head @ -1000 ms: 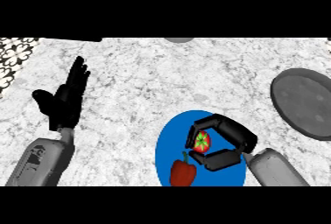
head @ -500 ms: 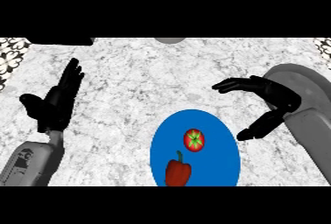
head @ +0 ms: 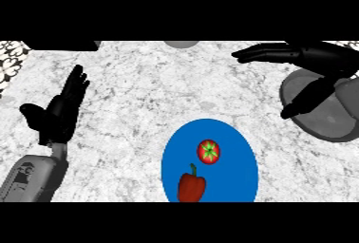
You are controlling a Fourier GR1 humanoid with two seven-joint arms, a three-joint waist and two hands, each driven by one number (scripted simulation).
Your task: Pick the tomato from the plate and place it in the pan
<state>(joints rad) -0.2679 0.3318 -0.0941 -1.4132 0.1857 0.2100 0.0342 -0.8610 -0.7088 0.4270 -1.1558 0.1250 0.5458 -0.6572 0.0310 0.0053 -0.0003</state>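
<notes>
The plate (head: 238, 166) lies on the desk (head: 175, 85), toward the near edge and a little right of the middle. The tomato (head: 208, 151) sits on the plate, close to its middle. A pepper (head: 191, 186) lies on the plate too, just before the tomato and slightly left, by the plate's near rim. The pan (head: 329, 123) rests on the desk behind and right of the plate, apart from it. The right robot hand (head: 316, 57) hangs over the pan's far left part. The left robot hand (head: 60, 111) shows well left of the plate, fingers up.
</notes>
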